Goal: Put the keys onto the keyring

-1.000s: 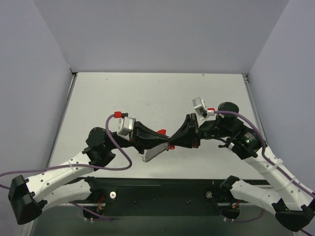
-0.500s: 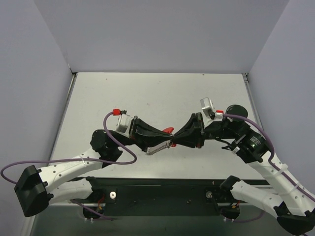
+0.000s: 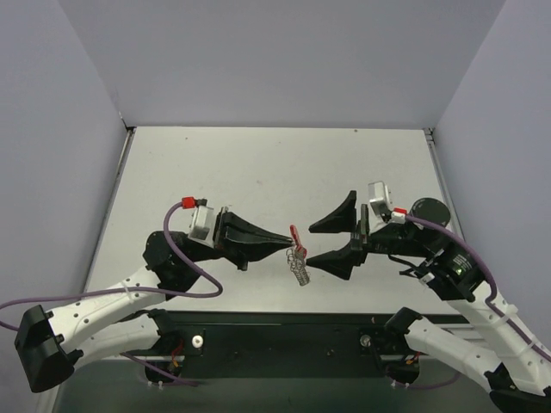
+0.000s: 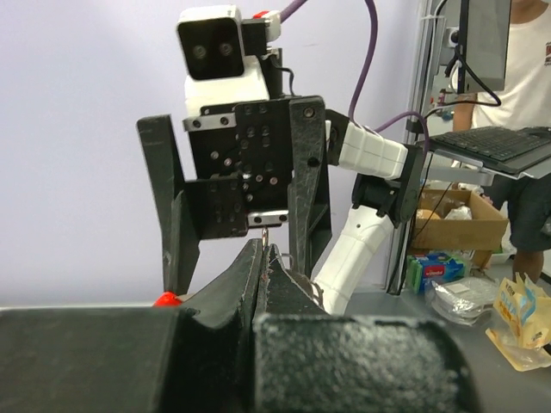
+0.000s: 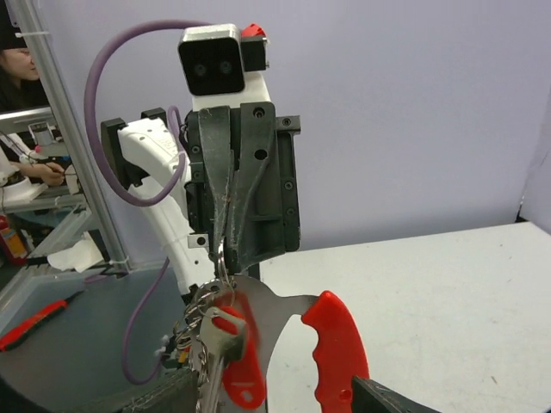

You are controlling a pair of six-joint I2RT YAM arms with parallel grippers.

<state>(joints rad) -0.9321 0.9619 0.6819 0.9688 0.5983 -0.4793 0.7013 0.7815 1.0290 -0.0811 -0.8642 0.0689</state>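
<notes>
Two grippers face tip to tip: left gripper [image 3: 287, 243] is pinched tight on the keyring [image 3: 294, 232], keys [image 5: 220, 337] hanging straight down beneath it; right gripper [image 3: 310, 243], jaws spread, sits just right of them, level with the ring

Left gripper [image 3: 287, 245] pinching tight, pointing rightward; right gripper [image 3: 309, 243] gaping wide, pointing leftward, tips close.

Item 1, keyring [image 3: 294, 232]: red curved loop w/ bunched silver link chain. Pinched at tip of left gripper [image 3: 285, 243]; loop rises just above tip, chain hangs below, off table.
Item 2, keys [image 3: 299, 266]: flat, silver, dangling approx. blade-down in same bunch, just in front of right gripper [image 3: 311, 243], whose fingers stand wide apart.
</notes>
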